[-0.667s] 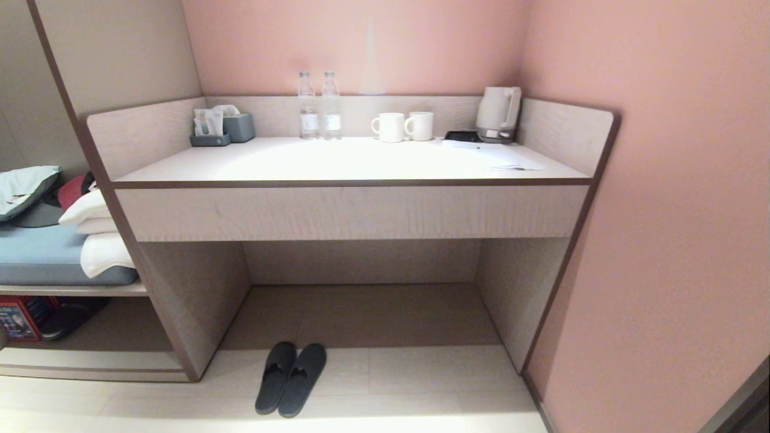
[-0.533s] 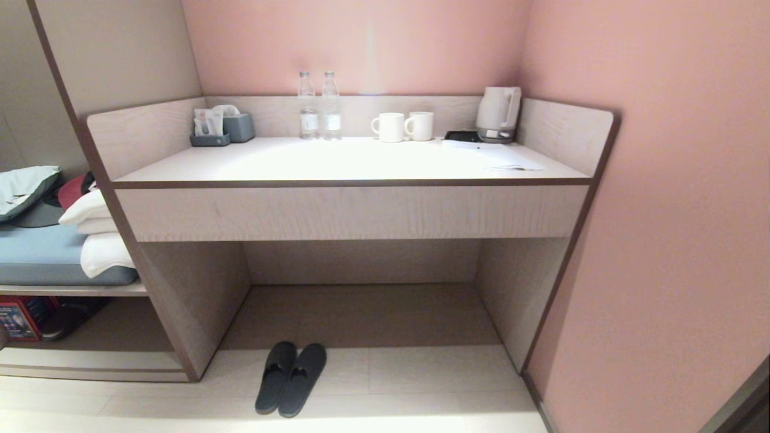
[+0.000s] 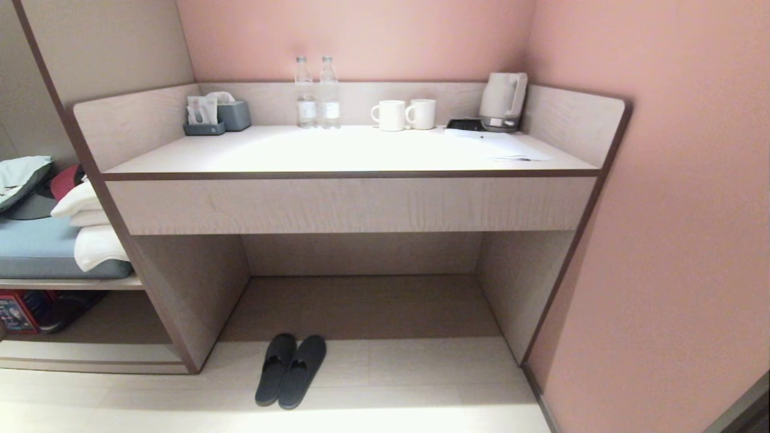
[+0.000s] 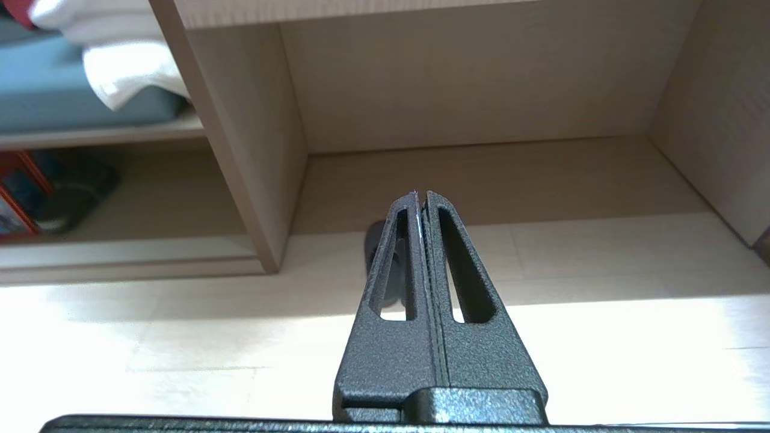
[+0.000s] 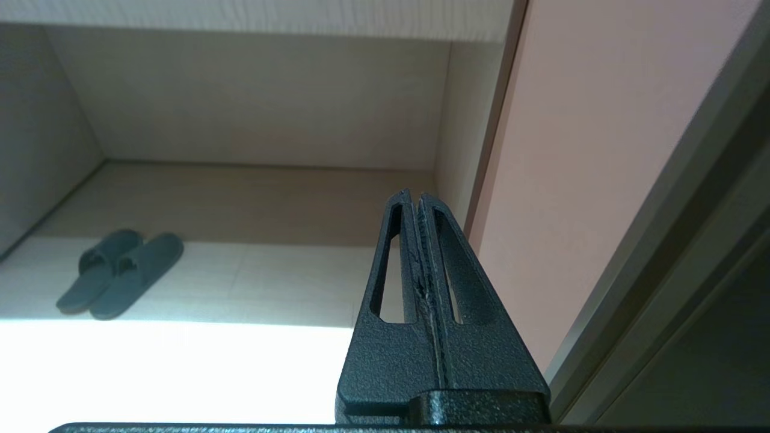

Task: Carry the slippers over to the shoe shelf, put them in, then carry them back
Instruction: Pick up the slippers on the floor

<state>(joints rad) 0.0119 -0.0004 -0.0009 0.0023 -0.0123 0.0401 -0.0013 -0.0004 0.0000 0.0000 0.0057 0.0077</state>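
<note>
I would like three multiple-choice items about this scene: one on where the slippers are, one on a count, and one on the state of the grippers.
1. Where are the slippers?
A. On the floor in front of the desk opening
B. On the desk top
C. On the blue cushion

2. How many white mugs stand on the desk?
A. One
B. Two
C. Four

3. How do the left gripper and the right gripper stand?
A. Both shut and empty
B. Both wide open
C. Each shut on a slipper

Answers:
1. A: the pair lies side by side on the pale floor, just outside the opening under the desk.
2. B: two mugs stand together between the water bottles and the kettle.
3. A: in each wrist view the fingers meet with nothing between them.
</note>
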